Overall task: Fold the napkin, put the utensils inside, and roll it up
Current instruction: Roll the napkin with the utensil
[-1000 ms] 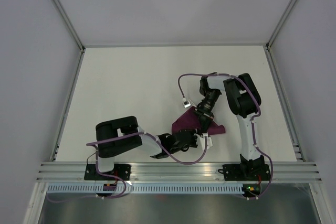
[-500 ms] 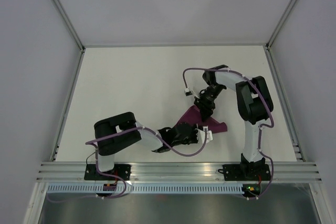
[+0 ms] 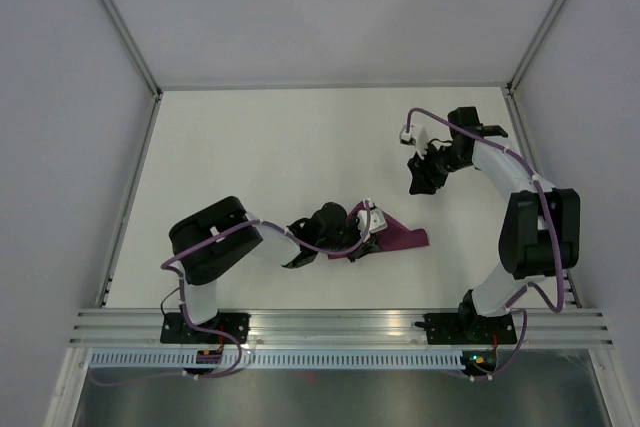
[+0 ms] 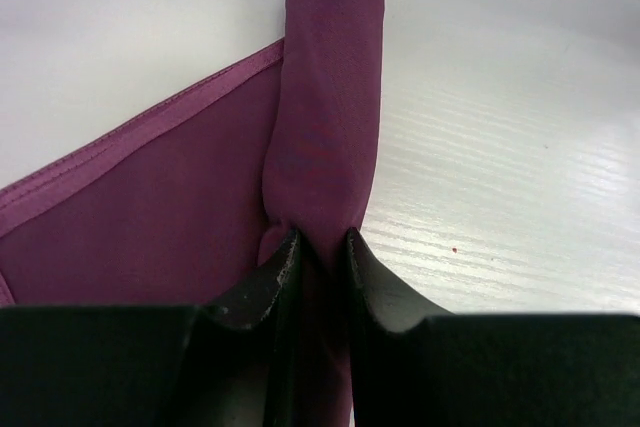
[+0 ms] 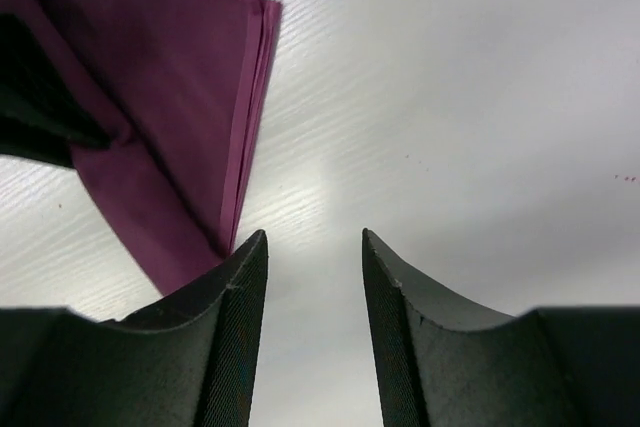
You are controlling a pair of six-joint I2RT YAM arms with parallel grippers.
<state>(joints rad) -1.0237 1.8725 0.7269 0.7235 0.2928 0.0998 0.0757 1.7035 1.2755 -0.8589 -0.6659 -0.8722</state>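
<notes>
The dark magenta napkin [image 3: 404, 238] lies at the front middle of the table, partly rolled. In the left wrist view a rolled tube of the napkin [image 4: 325, 97] runs away from me, with a flat flap beside it on the left. My left gripper [image 4: 320, 239] [image 3: 366, 234] is shut on the middle of that roll. My right gripper [image 3: 421, 177] [image 5: 313, 237] hangs open over bare table, up and to the right of the napkin [image 5: 165, 87], with nothing between its fingers. No utensils are in view.
The white table [image 3: 250, 167] is fenced by grey walls and metal edge rails, with the mounting rail [image 3: 340, 327] along the front. The left arm's forearm lies low across the front, just left of the napkin.
My right gripper has let go of the napkin, opened, and swung up and to the right. My left gripper has barely moved, and the napkin looks narrower.
</notes>
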